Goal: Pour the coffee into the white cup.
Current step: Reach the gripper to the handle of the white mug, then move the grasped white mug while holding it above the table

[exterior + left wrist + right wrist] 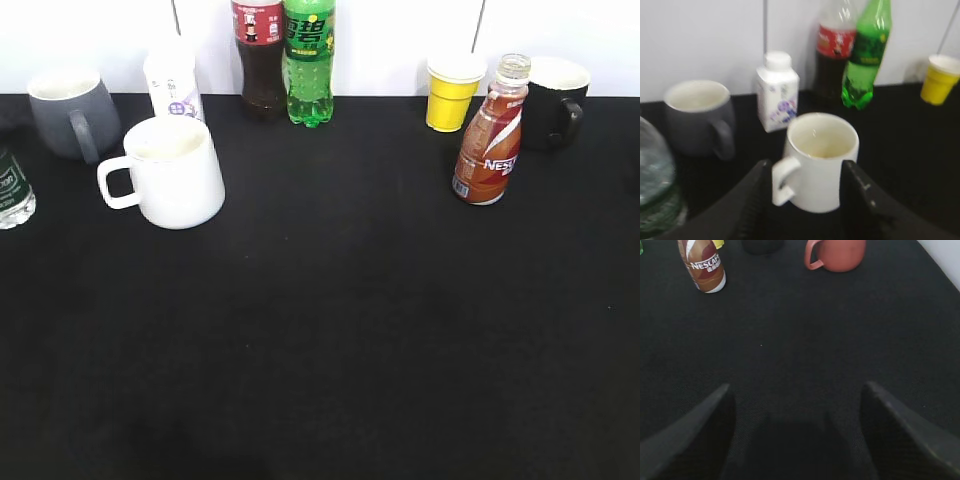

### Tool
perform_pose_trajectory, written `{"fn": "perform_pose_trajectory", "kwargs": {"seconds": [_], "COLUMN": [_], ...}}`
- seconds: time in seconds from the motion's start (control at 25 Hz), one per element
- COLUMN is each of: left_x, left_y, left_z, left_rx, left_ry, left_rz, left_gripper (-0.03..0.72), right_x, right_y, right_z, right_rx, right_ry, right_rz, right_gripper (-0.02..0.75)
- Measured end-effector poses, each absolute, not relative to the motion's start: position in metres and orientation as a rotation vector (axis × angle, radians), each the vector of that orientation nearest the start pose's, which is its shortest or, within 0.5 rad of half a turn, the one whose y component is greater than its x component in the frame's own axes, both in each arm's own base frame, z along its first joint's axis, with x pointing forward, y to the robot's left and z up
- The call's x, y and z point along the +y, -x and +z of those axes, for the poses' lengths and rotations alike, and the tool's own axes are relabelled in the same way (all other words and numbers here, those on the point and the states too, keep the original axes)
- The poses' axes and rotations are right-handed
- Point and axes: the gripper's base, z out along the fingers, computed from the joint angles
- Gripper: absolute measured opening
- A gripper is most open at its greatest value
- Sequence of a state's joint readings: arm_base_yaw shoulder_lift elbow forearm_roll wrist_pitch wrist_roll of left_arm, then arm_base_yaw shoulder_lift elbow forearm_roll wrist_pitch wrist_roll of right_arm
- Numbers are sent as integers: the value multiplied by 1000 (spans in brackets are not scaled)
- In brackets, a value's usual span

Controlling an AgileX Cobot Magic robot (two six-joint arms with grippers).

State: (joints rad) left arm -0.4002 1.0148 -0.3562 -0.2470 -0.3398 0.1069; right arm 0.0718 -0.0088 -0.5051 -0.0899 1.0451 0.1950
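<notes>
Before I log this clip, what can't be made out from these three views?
- Brown Nescafé coffee bottle: liquid level hidden by its label in the exterior view; top cut off by the right wrist view's edge.
- White ceramic mug: blurred in the left wrist view, so any contents are unclear.
- Clear bottle at the far left: cut off by the exterior view's edge.
- Both end effectors: absent from the exterior view.

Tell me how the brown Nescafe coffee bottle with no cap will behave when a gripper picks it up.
The brown Nescafe coffee bottle is tall over a narrow base, so a sideways nudge would probably tip it. Its neck looks open, so tilting risks an early spill. The glossy sleeve and tapering waist may let it slip; a grasp around the wider lower body seems safer.
</notes>
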Motion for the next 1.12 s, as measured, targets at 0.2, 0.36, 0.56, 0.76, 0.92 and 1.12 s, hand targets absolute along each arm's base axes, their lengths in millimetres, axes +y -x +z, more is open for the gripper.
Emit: {"fn": "perform_pose_trajectory", "kwargs": {"seconds": [0.2,0.36,0.56,0.76,0.92,1.12], "left_x": [-84,-86,-93,-86,-80,-80], "left_y": [-222,-237,-269,-304,-344,-343], "left_z": [181,147,136,127,114,116], "left_rx": [1847,1862,1855,1846,1779,1761], "left_ry": [-190,-186,-135,-99,-120,-176], "left_rz": [-194,-132,-109,-73,-56,-84], "left_gripper": [343,343,343,343,171,66], "right_x": [-8,-8,-8,-8,-8,-8], "right_y": [6,6,6,6,6,6], "right_z": [280,280,280,280,280,280], "right_rx": [2008,2008,2008,2008,2008,2008], "right_ry": [-128,-128,-128,-128,-128,-128], "right_rz": [63,63,63,63,63,63], "right_gripper": [586,586,586,586,586,586]}}
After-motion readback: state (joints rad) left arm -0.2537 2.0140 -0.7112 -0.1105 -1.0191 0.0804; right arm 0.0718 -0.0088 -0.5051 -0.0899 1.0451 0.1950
